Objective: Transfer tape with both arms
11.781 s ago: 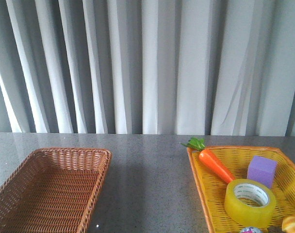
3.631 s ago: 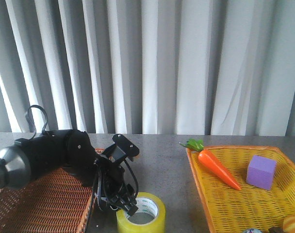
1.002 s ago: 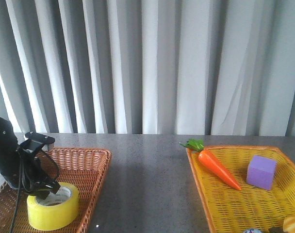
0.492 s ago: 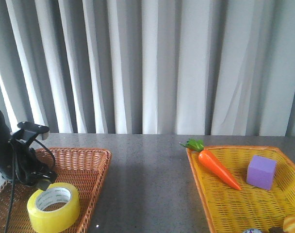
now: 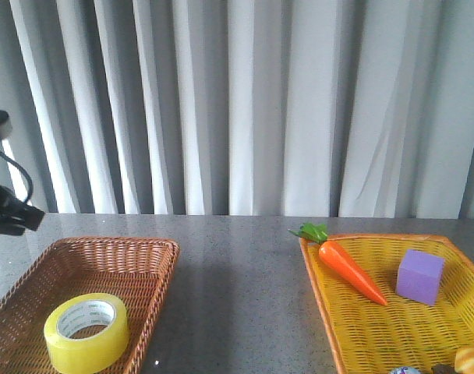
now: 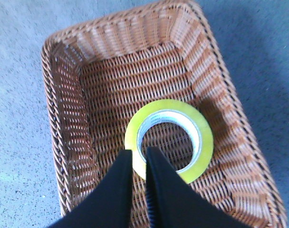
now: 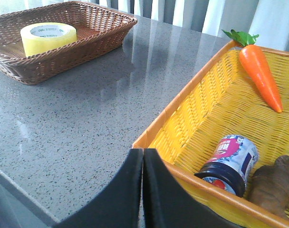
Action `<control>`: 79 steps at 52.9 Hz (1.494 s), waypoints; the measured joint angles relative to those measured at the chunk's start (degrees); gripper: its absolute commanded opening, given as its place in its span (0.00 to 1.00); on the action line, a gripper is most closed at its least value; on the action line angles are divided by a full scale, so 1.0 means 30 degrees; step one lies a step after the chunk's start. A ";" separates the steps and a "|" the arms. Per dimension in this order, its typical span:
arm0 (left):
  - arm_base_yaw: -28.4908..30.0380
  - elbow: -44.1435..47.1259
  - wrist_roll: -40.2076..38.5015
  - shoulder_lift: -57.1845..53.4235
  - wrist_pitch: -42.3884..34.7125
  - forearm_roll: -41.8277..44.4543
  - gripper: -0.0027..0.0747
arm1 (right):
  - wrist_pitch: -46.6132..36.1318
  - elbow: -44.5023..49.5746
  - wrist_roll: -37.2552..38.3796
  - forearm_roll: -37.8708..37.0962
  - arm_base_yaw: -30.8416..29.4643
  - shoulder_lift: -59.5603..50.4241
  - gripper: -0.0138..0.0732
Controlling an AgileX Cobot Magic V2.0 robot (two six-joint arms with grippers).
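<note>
One roll of yellow tape lies flat in the brown wicker basket on the robot's left, nothing touching it. Half a second ago the left gripper sat just behind the roll; it has now lifted well clear, its fingers slightly apart and empty. The right gripper hangs beside the yellow basket, pressed together and holding nothing. That basket holds a carrot and a purple cube. With the tape delivered and released, the transfer looks finished.
</note>
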 measured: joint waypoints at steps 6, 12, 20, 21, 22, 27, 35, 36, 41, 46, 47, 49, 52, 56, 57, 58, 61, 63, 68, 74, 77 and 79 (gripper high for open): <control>0.0000 0.0000 -0.0009 -0.1996 0.0000 -0.0592 0.03 | 0.0000 0.0000 0.0000 0.0000 0.0000 0.0000 0.15; 0.0000 0.0055 -0.0009 -0.3872 -0.0011 -0.1156 0.03 | 0.0000 0.0000 0.0000 0.0000 0.0000 0.0000 0.15; 0.0000 0.2248 -0.0009 -0.6729 -0.0802 -0.1502 0.03 | 0.0000 0.0000 0.0000 0.0000 0.0000 0.0000 0.15; 0.0000 0.2583 -0.0030 -0.7184 -0.0960 -0.1566 0.03 | 0.0000 0.0000 0.0000 0.0000 0.0000 0.0000 0.15; 0.0000 0.3126 -0.0036 -0.7487 -0.1186 -0.1663 0.03 | 0.0000 0.0000 0.0000 0.0000 0.0000 0.0000 0.15; 0.0000 0.6118 -0.0121 -0.9752 -0.2609 -0.2501 0.03 | 0.0000 0.0000 0.0000 0.0016 0.0000 0.0000 0.15; 0.0000 1.1428 -0.0169 -1.3696 -0.4630 -0.4217 0.03 | 0.0020 0.0000 0.0000 0.0016 0.0000 0.0000 0.15; 0.0000 1.2058 -0.0186 -1.4210 -0.4822 -0.4356 0.03 | 0.0037 0.0000 0.0000 0.0016 0.0000 0.0000 0.15; 0.0000 1.4410 -0.0203 -1.6444 -0.5388 -0.4969 0.03 | 0.0034 0.0000 0.0000 0.0016 0.0000 0.0000 0.15; 0.0000 1.6218 -0.0203 -1.8772 -0.5523 -0.5530 0.03 | 0.0034 0.0000 0.0000 0.0016 0.0000 0.0000 0.15; 0.0000 1.6532 -0.0203 -1.9054 -0.5523 -0.5672 0.03 | 0.0034 0.0000 0.0000 0.0016 0.0000 0.0000 0.15; 0.0000 1.6994 -0.0203 -1.9724 -0.5476 -0.5920 0.03 | 0.0034 0.0000 0.0000 0.0016 0.0000 0.0000 0.15; 0.0000 1.7644 -0.0203 -2.0799 -0.5173 -0.6216 0.03 | 0.0034 0.0000 0.0000 0.0016 0.0000 0.0000 0.15; 0.0000 1.8105 -0.0203 -2.1948 -0.4609 -0.6255 0.03 | 0.0034 0.0000 0.0000 0.0016 0.0000 0.0000 0.15; 0.0000 1.8167 -0.0203 -2.2102 -0.4441 -0.6237 0.03 | 0.0034 0.0000 0.0000 0.0016 0.0000 0.0000 0.15; 0.0000 1.8232 -0.0203 -2.2317 -0.4349 -0.6237 0.03 | 0.0034 0.0000 0.0000 0.0016 0.0000 0.0000 0.15; 0.0000 1.8290 -0.0185 -2.2790 -0.4254 -0.6237 0.03 | 0.0034 0.0000 0.0000 0.0016 0.0000 0.0000 0.15; 0.0000 1.8290 -0.0133 -2.3018 -0.4330 -0.6121 0.03 | 0.0034 0.0000 0.0000 0.0016 0.0000 0.0000 0.15; 0.0000 1.8439 0.0437 -2.3185 -0.4822 -0.5842 0.03 | 0.0040 0.0000 0.0000 0.0016 0.0000 0.0000 0.15; 0.0000 1.9718 0.1396 -2.3225 -0.7063 -0.5676 0.03 | 0.0040 0.0000 0.0000 0.0016 0.0000 0.0000 0.15; 0.0000 2.0959 0.1551 -2.3234 -0.8527 -0.5663 0.03 | 0.0040 0.0000 0.0000 0.0016 0.0000 0.0000 0.15; 0.0000 2.1791 0.1596 -2.3308 -0.9421 -0.5663 0.03 | 0.0040 0.0000 0.0000 0.0016 0.0000 0.0000 0.15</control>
